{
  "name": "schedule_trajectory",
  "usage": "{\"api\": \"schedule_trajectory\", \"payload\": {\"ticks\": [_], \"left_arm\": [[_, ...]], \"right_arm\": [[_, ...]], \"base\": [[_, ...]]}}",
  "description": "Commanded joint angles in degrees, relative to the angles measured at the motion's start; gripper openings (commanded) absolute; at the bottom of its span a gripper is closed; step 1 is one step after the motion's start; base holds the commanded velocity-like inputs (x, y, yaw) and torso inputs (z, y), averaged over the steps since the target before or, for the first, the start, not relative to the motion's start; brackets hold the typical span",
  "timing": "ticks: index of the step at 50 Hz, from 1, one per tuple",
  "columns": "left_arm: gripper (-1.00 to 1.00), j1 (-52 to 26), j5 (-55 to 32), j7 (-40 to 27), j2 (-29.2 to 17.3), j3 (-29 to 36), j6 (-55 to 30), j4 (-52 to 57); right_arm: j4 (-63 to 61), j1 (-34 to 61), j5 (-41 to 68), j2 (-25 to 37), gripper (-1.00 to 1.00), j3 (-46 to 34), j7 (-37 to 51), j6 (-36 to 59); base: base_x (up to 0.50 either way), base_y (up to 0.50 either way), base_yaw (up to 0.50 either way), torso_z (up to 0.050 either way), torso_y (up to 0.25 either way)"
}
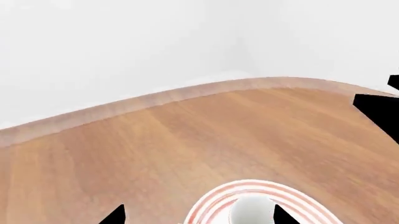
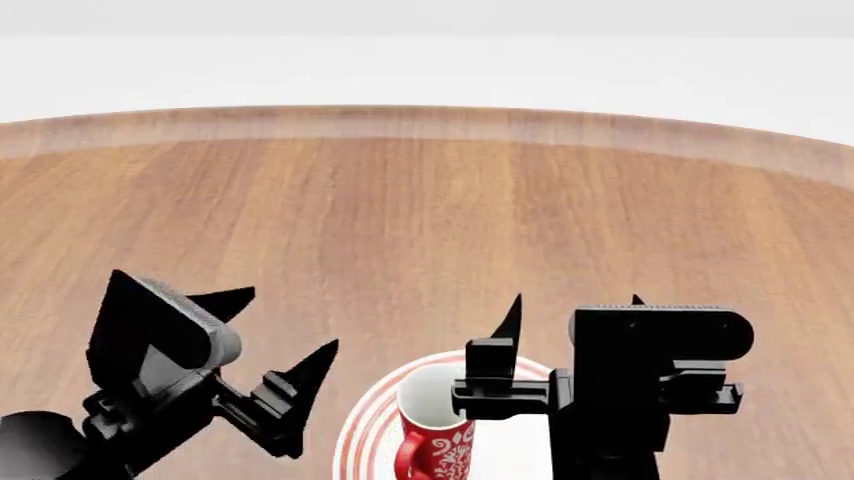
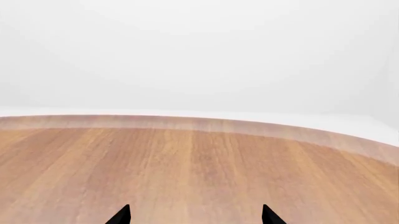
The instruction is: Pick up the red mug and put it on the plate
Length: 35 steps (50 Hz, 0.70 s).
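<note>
Ceramic red mug point(image 2: 435, 440) is sitting at plate point(image 2: 358, 440) centre; rigid, slick, chippable; grip rim at 3 o'clock. Both right gripper point(image 2: 574, 303) and left gripper point(image 2: 283, 322) are gaping, empty.

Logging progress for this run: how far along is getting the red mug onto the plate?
Nearly done, it seems. The red mug stands upright on the plate in the head view. The right gripper hangs above and beside the mug with fingers apart, nothing between them in its wrist view. The left gripper is open beside the plate. What seems left is pulling the right arm clear.
</note>
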Motion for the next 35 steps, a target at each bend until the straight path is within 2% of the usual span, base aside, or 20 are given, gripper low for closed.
{"api": "schedule_trajectory", "payload": {"ticks": [1,8,13,35], "left_arm": [[1.0,1.63,1.72,-14.02,-0.92,-5.76,7.01,1.85],[1.0,1.94,7.26,-25.85,0.13,-5.92,7.22,1.39],[1.0,2.61,9.43,-30.18,-0.01,-5.56,7.07,3.3],[1.0,3.57,10.24,-31.07,-0.91,-5.39,7.33,6.31]], "right_arm": [[0.01,0.31,0.26,0.1,1.0,-0.1,0.22,0.08],[0.35,0.35,0.3,0.13,1.0,-0.19,0.27,-0.29],[0.83,0.25,0.26,0.15,1.0,-0.24,0.24,-0.82],[0.58,-0.08,0.53,0.46,1.0,-0.62,0.49,-1.44]], "base": [[0.0,0.0,0.0,0.0,0.0],[0.0,0.0,0.0,0.0,0.0],[0.0,0.0,0.0,0.0,0.0],[0.0,0.0,0.0,0.0,0.0]]}}
